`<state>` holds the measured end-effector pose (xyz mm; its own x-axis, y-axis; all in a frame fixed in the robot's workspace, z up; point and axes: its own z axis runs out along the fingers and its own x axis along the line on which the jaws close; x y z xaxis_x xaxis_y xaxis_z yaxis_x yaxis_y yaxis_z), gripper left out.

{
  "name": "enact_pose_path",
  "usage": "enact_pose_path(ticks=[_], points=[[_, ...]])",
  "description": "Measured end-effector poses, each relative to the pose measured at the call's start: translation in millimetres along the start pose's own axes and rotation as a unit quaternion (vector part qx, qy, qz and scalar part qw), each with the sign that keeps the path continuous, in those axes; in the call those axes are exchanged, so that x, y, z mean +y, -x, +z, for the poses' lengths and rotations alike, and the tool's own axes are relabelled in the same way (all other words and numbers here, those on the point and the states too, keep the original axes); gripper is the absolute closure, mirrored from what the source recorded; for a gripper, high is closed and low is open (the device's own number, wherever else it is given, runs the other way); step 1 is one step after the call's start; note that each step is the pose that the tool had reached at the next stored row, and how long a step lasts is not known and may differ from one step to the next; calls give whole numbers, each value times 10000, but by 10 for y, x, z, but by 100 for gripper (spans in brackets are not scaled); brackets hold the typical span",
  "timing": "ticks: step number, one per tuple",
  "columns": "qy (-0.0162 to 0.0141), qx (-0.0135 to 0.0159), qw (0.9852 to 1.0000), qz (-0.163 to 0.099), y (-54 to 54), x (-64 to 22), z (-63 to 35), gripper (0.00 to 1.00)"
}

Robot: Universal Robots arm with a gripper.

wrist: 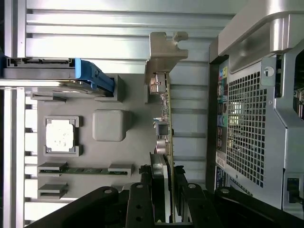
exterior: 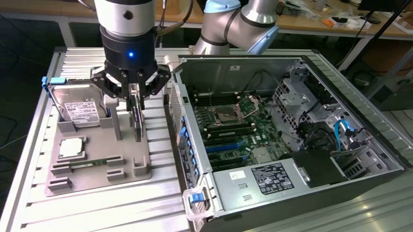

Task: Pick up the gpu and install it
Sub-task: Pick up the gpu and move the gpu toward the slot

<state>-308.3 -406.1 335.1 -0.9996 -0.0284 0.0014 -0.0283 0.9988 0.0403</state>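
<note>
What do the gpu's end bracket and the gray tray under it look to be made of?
The gpu end bracket: likely bare sheet metal, given its pale silvery sheen and thin bent tabs. The tray: probably matte gray plastic, dull and even in colour, with moulded blocks.

Top of the gpu (exterior: 138,126) is hidden inside the tool (exterior: 133,92); hard drive (exterior: 79,105) label seems unreadable.
</note>
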Motion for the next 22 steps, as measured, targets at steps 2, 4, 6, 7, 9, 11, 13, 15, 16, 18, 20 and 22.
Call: enact_pose_path(ticks=[2,4,6,7,9,11,13,15,16,18,20,22], points=[[0,0,10000,0,0,1,-27,70],[0,0,10000,0,0,2,-53,70],[0,0,10000,-1,1,4,-71,70],[0,0,10000,-1,1,4,-82,70],[0,0,10000,0,1,6,-109,70],[0,0,10000,1,3,8,-141,70],[0,0,10000,0,5,9,-181,70],[0,0,10000,0,6,10,-224,70],[0,0,10000,0,8,11,-254,70],[0,0,10000,-1,16,15,-338,70],[0,0,10000,0,20,18,-418,70],[0,-1,10000,0,24,21,-489,70]])
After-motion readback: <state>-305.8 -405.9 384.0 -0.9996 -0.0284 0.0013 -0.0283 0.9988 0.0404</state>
